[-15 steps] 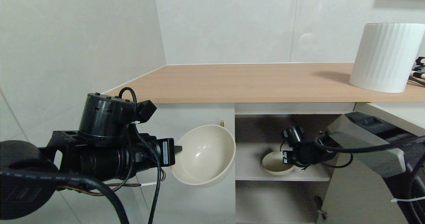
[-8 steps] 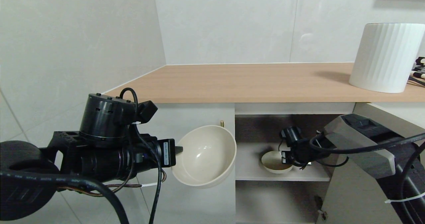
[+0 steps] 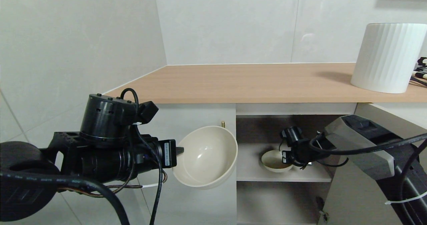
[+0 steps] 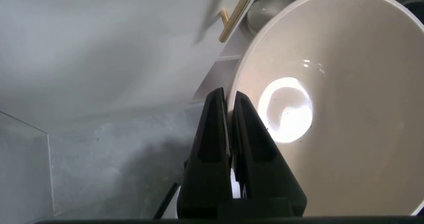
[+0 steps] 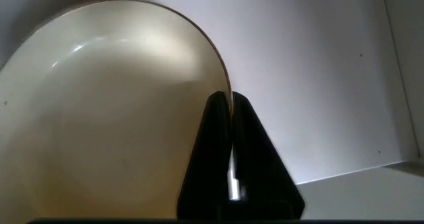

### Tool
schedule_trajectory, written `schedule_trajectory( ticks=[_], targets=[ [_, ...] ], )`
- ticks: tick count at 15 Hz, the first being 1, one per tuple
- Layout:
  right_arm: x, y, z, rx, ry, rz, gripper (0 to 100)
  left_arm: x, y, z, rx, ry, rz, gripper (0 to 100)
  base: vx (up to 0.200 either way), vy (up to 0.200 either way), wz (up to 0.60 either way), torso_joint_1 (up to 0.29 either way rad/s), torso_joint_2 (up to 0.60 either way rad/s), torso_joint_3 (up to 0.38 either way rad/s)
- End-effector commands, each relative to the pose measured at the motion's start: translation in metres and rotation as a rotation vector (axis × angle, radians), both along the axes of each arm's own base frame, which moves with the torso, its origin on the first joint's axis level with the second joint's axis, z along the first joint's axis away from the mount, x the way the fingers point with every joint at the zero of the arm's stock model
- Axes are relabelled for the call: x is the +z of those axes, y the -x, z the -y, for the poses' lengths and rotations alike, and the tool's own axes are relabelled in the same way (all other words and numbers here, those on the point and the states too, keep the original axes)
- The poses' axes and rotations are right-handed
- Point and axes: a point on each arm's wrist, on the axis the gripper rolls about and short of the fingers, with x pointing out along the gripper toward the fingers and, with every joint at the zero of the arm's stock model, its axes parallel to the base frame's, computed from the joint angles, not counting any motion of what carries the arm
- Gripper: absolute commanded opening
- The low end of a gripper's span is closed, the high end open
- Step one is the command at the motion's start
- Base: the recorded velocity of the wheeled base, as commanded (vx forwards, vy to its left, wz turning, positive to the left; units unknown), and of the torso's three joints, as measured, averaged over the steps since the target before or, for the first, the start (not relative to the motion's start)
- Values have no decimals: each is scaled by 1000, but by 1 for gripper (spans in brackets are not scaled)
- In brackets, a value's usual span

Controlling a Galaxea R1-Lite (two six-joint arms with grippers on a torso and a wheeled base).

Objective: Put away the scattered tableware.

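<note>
My left gripper [image 3: 179, 149] is shut on the rim of a large cream bowl [image 3: 206, 160], held tilted in the air in front of the closed left cabinet door [image 3: 196, 118]; the left wrist view shows both fingers [image 4: 228, 118] clamped over the bowl's [image 4: 338, 105] edge. My right gripper [image 3: 287, 158] is inside the open cabinet, shut on the rim of a smaller cream bowl [image 3: 274, 161] at the white shelf [image 3: 287, 175]. In the right wrist view the fingers [image 5: 228, 124] pinch that bowl's [image 5: 112, 111] rim above the shelf surface [image 5: 311, 71].
A wooden countertop [image 3: 253, 81] runs above the cabinet, with a ribbed white container [image 3: 387, 56] at its right end. The left door carries a small brass knob [image 3: 222, 123]. Tiled walls close the left side and back. A lower cabinet compartment [image 3: 277, 201] lies under the shelf.
The right arm has pushed a little further into the cabinet, carrying the small bowl slightly left and deeper along the shelf. The left arm and its bowl have stayed in place.
</note>
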Motion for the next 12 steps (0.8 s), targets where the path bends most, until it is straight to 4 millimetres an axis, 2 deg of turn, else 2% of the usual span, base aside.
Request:
schedule_trajectory(
  ticks=[1,5,7,9,12],
  targets=[
    [1,-1,0,-1,-2,5,100,0,0,0,-1,0,0,0,0,0,0,0,0,0],
    [0,-4,-1,-22,-21,22,100,1,0,0,1,2,4,0,0,0,0,0,0,0],
    [7,-4,-1,-36,-36,37,100,0,0,0,-1,1,1,0,0,0,0,0,0,0],
    [30,3,0,-67,-70,53,100,-1,-1,2,-4,-1,-3,0,0,0,0,0,0,0],
    [93,38,-8,-4,-231,70,100,-9,-7,13,-26,-17,-27,0,0,0,0,0,0,0]
  ],
)
